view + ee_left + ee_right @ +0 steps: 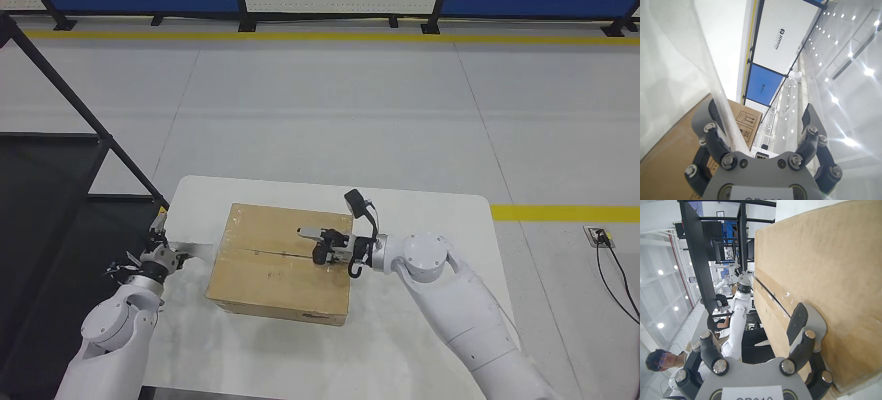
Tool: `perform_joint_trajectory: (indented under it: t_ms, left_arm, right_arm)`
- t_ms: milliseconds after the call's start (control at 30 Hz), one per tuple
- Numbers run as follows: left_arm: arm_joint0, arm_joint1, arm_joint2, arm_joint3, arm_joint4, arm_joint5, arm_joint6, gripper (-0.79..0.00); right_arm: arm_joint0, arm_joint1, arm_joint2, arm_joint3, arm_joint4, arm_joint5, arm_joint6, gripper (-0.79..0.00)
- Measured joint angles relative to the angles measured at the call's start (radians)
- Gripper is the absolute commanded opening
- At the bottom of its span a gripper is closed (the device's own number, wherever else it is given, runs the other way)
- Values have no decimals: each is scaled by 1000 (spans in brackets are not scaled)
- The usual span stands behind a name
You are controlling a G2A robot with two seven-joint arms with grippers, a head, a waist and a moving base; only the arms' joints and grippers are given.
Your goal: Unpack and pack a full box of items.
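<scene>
The white table point(440, 230) carries the closed cardboard box point(280, 260) about at its middle, flaps down and meeting at a seam point(275, 252) that runs along the top. A black frame point(60, 200) stands off the table's left edge, close behind the left arm, and a yellow floor line point(565, 212) runs past the far side. The right gripper point(312, 238) lies over the box top near the seam, its arm crossing the box's right edge. The left gripper point(165, 258) sits at the table's left edge, just beside the box's left wall. From above, a pale strip point(190, 255) bridges the gap between that gripper and the box. The left wrist view shows more. The left gripper point(760, 109) is released with its fingers spread wide, and the whitish, translucent strip point(723, 106) rests along one finger pad point(714, 113) only, rising past it. The box's printed side point(747, 123) stands behind. The right wrist view shows the right gripper point(755, 317) also spread and grasping nothing. One ribbed pad point(797, 321) lies close against the box top point(819, 266) beside the dark line of the seam point(772, 294), though contact cannot be told. The left arm point(740, 306) is farther off.
</scene>
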Motion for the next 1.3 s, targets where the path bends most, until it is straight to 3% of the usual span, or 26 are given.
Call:
perform_joint_trajectory:
  t_ms: [500,900,1300]
  left_arm:
    - [138,7,-79,-307,88,-51,69,0]
    - [205,5,-27,-483,300,-106,100,0]
    - [207,-4,47,-561,418,-89,128,0]
  right_arm:
    - [1,-2,-6,10,7,-14,4,0]
    - [-23,6,10,-20,4,-25,-1,0]
    - [-47,14,21,-63,-6,-21,0,0]
